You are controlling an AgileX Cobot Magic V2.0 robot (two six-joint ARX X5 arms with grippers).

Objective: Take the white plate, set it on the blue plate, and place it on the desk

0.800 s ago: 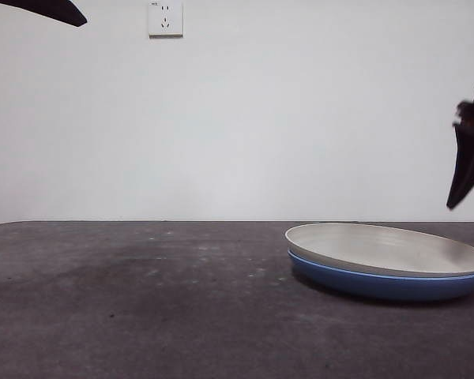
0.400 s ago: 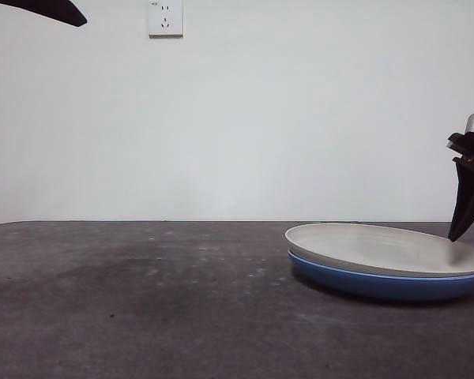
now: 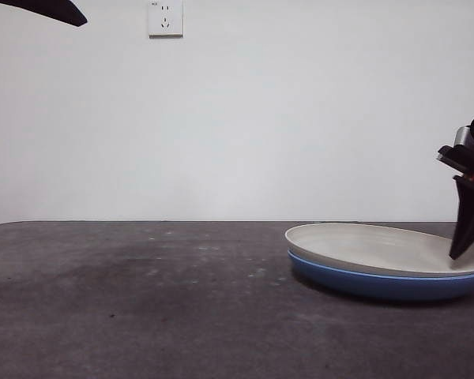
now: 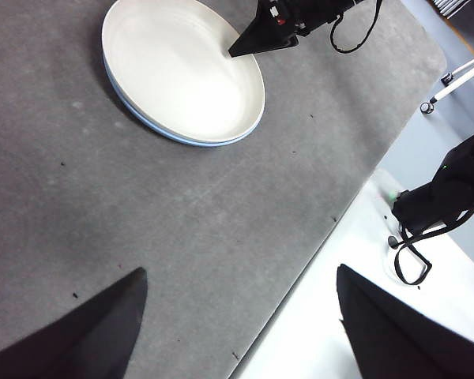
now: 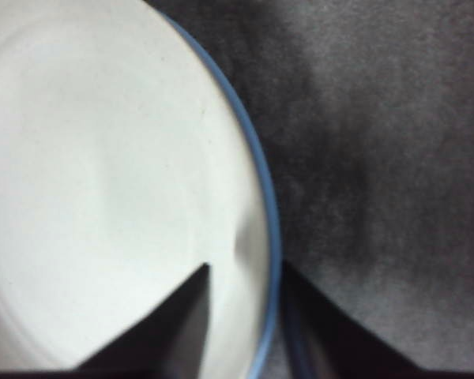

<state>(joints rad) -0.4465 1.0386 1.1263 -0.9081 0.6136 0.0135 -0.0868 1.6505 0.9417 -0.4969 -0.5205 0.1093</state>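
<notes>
The white plate [image 3: 383, 249] sits nested on the blue plate [image 3: 379, 283] at the right of the bench [image 3: 142, 308]. The right claw [image 5: 245, 272] straddles the stacked rims at the right edge, its jaws slightly parted (one inside, one outside), gripping nothing. The left claw [image 4: 237, 316] hangs wide open and empty above the bench.

It looks like a robotics lab or test room: a bare white wall [image 3: 300, 118] with one power socket [image 3: 165, 17], a dark mottled desk [image 3: 142, 300], and a wheeled equipment stand [image 4: 450, 79] on a grey floor beside it.
</notes>
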